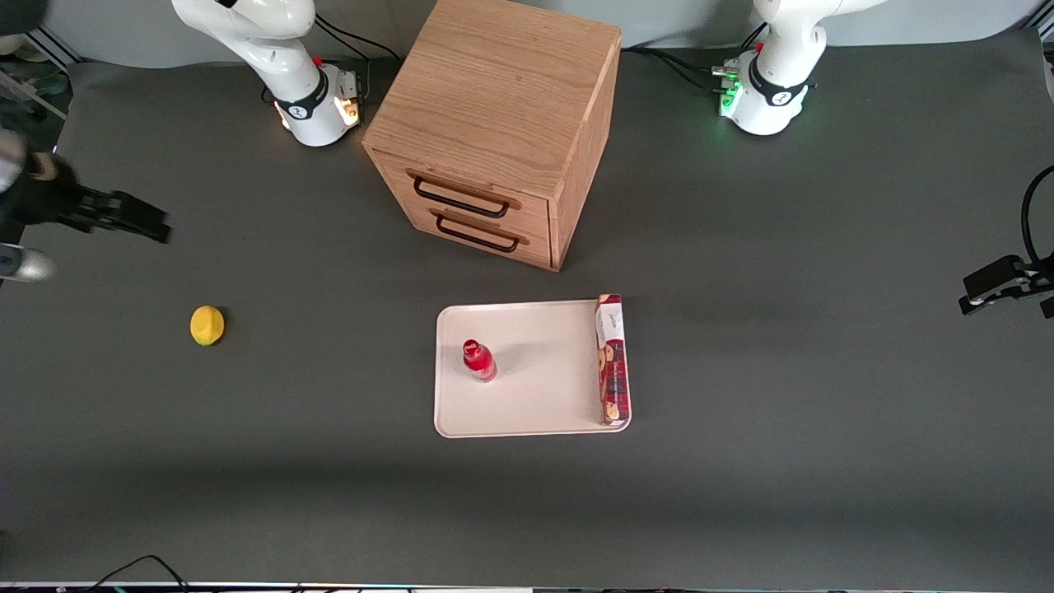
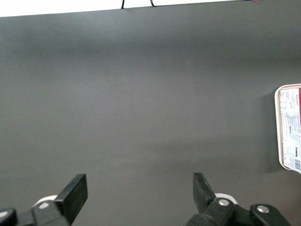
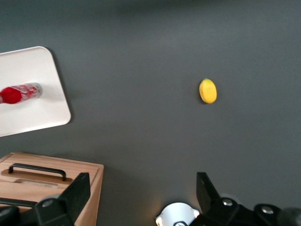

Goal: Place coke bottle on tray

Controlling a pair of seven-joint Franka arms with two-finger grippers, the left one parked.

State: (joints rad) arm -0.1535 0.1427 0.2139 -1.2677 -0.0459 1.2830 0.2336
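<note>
The coke bottle (image 1: 478,361), small and red with a red cap, stands upright on the cream-white tray (image 1: 535,403). It is in the tray's half toward the working arm. The right wrist view also shows the bottle (image 3: 19,93) on the tray (image 3: 33,66). My gripper (image 1: 152,224) is open and empty. It hangs in the air far off at the working arm's end of the table, well away from the tray and farther from the front camera than the lemon. In the right wrist view the gripper (image 3: 141,186) has nothing between its fingers.
A long red biscuit box (image 1: 611,359) lies along the tray's edge toward the parked arm. A wooden drawer cabinet (image 1: 502,123) stands farther from the camera than the tray. A yellow lemon (image 1: 207,325) lies on the mat toward the working arm's end.
</note>
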